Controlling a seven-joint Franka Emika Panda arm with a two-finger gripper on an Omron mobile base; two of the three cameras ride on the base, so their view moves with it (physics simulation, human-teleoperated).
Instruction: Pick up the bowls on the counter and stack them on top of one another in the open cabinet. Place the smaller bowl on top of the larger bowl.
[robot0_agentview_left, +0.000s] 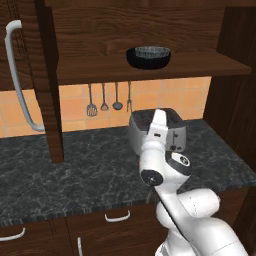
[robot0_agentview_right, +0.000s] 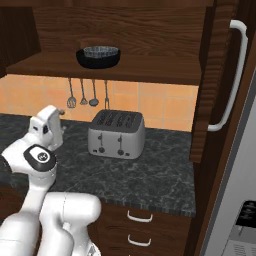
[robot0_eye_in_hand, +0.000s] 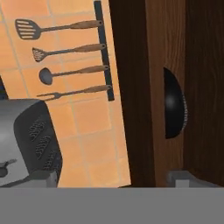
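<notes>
Larger bowl (robot0_agentview_left: 148, 57): the glossy black one stands upright on the cabinet's plank shelf (robot0_agentview_left: 200, 67), roughly mid-shelf, above the toaster.
Smaller bowl (robot0_agentview_left: 148, 50): the speckled, glassy grey-white one sits nested inside the black bowl, its rim showing just above the black rim; the right base view shows the same stack (robot0_agentview_right: 99, 52).
Cabinet (robot0_agentview_left: 150, 30): dark brown wood, standing open; its door (robot0_agentview_left: 47, 90) with the long curved pale-grey handle (robot0_agentview_left: 17, 75) hangs to the left in the left base view.
Desk (robot0_agentview_left: 75, 170): dark marbled stone with pale veins, above dark wood drawers with white handles (robot0_agentview_left: 117, 217).
Toaster (robot0_agentview_right: 116, 134): silver, four slots, on the desk against the orange tiled wall, below the shelf.
Utensils (robot0_agentview_right: 87, 95): a slotted turner, a skimmer, a ladle and a fork hang in a row on the tiles under the shelf.
Hand (robot0_agentview_right: 56, 120): raised above the desk, left of the toaster in the right base view and well below the shelf; it holds nothing that I can see, and whether the fingers are spread or together I cannot tell.
Hand view: rolled sideways, with the black bowl (robot0_eye_in_hand: 174, 104) seen edge-on against the wood, the utensil rail beside it and the toaster (robot0_eye_in_hand: 30, 140) at lower left.
Refrigerator (robot0_agentview_right: 240, 200): grey panel at the far right of the right base view.
</notes>
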